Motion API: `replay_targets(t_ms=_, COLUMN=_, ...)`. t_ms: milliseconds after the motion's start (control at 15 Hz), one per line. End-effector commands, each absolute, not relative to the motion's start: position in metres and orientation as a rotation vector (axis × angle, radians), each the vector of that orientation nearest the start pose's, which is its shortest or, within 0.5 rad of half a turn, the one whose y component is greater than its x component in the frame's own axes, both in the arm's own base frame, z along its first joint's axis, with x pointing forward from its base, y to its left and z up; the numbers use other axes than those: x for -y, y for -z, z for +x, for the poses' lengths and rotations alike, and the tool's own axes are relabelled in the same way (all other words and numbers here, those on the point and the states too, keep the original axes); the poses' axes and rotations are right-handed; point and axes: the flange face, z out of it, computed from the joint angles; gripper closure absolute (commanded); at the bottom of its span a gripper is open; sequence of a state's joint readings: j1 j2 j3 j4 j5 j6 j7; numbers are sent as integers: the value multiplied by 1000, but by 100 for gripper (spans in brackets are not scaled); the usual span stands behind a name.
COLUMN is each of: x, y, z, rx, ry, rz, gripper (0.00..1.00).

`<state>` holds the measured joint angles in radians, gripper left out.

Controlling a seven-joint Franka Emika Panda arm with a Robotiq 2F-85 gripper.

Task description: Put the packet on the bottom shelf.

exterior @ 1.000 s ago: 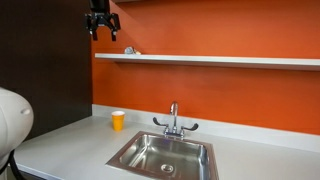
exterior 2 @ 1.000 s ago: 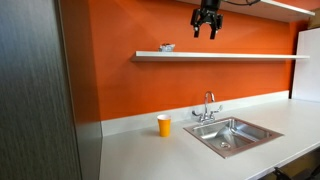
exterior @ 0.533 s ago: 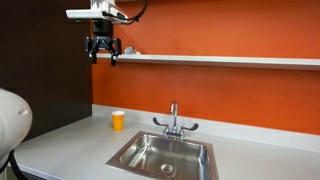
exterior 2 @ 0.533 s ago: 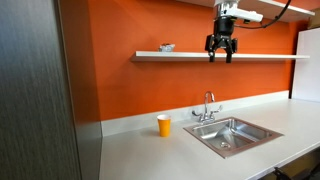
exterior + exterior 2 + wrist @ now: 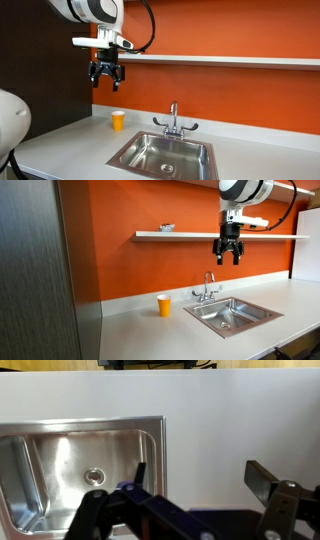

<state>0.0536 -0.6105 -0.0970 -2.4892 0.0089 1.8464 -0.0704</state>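
The gripper [image 5: 107, 77] hangs lower than the shelf [image 5: 230, 61], jaws apart. A cup [image 5: 118, 120] stands near the table's [image 5: 70, 140] back edge.

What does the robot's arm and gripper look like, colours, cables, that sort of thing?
The arm is glossy white with rounded segments. A black cable loops out beside it near the wrist. A flat white mount sits above the gripper, which is black, with dark jointed fingers in the wrist view.

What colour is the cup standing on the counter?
The cup is orange-yellow, and it shows best in an exterior view.
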Motion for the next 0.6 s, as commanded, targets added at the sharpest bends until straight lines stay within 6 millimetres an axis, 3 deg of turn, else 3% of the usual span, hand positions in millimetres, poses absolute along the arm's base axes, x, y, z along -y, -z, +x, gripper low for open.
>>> replay_targets(t_ms=0, x=21, y=-477, z=347, rx=67, ry=-6, rz=-3068, gripper=0)
replay_targets(t_ms=67, x=18, y=-481, z=359, rx=62, ry=-53, rz=-3074, gripper=0)
replay_targets(t_ms=533, x=18, y=-476, z=354, rx=60, ry=-47, rz=-3073, gripper=0)
